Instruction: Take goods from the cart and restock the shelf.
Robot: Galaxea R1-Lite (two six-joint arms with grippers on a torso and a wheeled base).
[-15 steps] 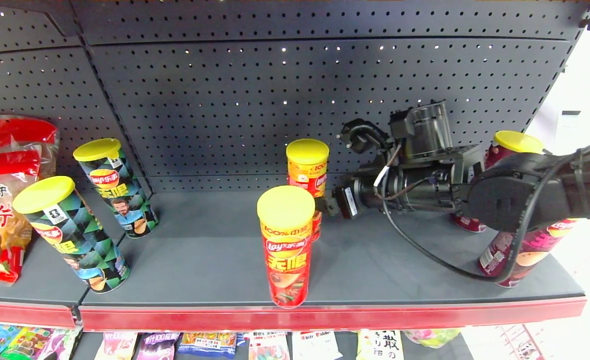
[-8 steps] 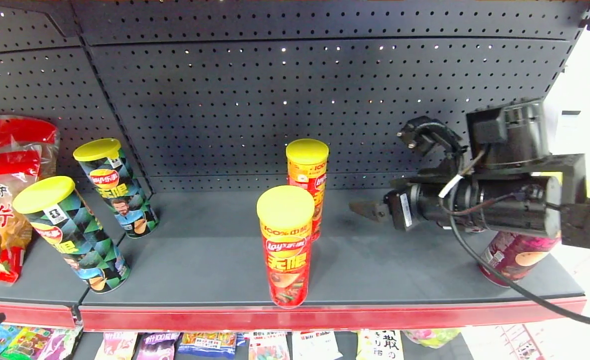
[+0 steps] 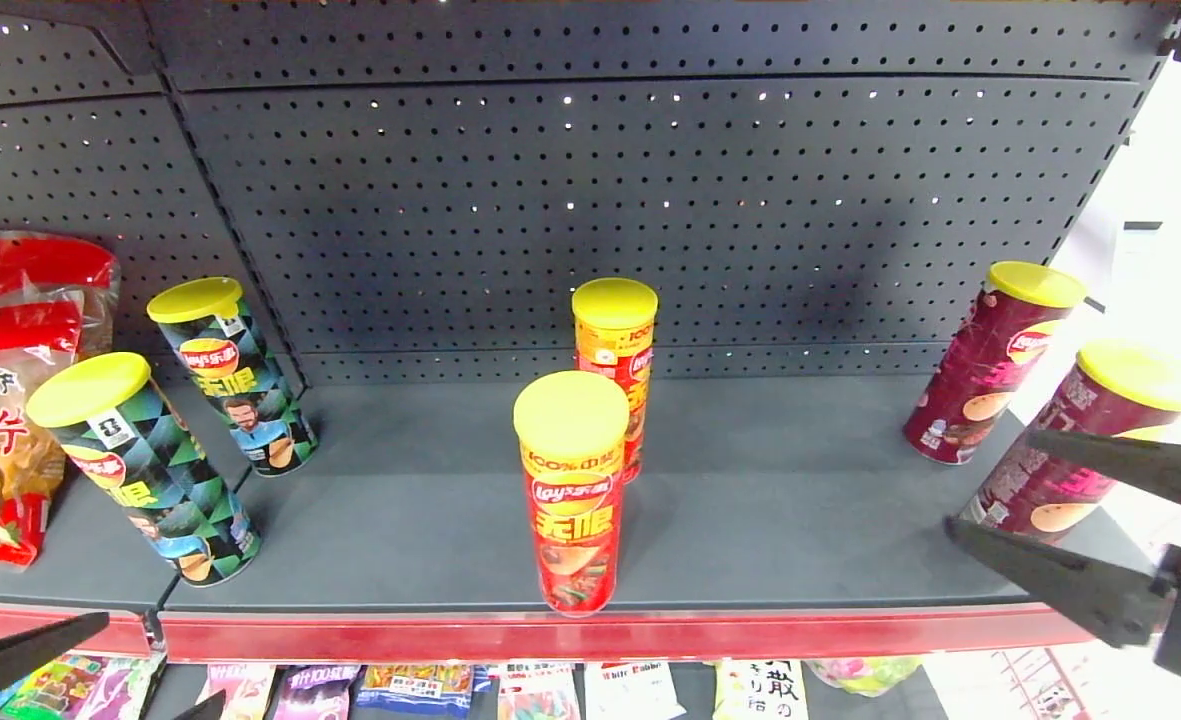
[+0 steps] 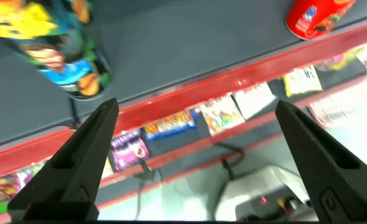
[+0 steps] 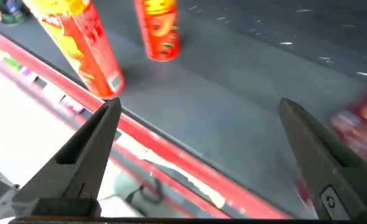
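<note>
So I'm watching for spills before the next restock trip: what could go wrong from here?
The front maroon chip can stands near the right front corner of the shelf, close to the open right end effector; a sideways swing could knock it off. The front red chip can stands right at the red front edge, so a bump while bringing in more stock might tip it over.

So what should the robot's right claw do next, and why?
Probably draw the right claw back from the shelf toward the cart for another can. It hangs open and empty by the shelf's front edge, the two red cans stand upright, and bare shelf lies between them and the maroon cans.
</note>
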